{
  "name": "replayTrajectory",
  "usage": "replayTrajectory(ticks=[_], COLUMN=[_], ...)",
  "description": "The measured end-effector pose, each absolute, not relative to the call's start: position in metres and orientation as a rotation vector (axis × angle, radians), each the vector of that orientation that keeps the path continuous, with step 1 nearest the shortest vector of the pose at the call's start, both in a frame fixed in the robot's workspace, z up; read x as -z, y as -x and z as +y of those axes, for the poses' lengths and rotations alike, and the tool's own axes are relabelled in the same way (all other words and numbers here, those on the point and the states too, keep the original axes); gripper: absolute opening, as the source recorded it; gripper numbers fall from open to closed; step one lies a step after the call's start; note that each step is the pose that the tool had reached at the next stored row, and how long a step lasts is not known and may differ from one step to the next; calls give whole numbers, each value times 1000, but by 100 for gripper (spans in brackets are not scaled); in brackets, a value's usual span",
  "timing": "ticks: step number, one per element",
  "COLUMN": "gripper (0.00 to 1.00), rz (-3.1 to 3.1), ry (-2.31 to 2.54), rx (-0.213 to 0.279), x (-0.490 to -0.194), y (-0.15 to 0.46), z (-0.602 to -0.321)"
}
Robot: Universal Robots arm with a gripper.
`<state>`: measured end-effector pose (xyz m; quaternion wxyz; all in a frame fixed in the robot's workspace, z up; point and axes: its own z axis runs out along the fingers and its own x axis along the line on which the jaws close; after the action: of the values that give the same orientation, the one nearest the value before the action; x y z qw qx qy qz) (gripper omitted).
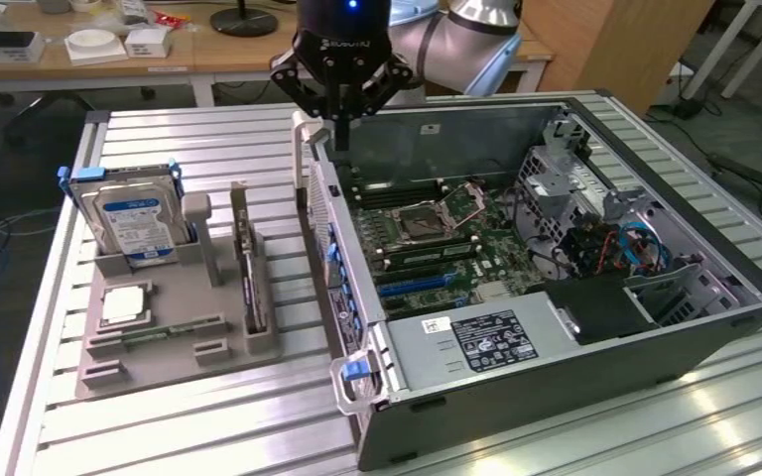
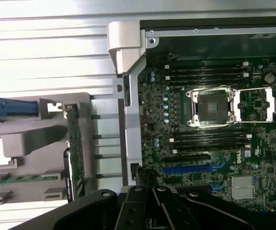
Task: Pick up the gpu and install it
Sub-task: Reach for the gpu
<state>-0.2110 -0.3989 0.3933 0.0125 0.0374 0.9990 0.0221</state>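
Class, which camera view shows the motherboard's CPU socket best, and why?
The wrist view: it looks straight down on the CPU socket, so its square opening and silver frame show whole. The exterior view shows the CPU socket at a slant, so its shape is foreshortened.

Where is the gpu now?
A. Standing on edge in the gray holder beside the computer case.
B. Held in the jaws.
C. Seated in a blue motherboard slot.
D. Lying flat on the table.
A: the gpu stands upright in a slot of the gray holder, beside the computer case and away from the gripper.
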Motion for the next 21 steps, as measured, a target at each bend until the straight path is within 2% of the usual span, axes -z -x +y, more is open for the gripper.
replayTrajectory(ticks=[21], gripper=[10], rz=[3114], ry=[-117], rx=[-69], x=[-393], y=[260], z=[-399])
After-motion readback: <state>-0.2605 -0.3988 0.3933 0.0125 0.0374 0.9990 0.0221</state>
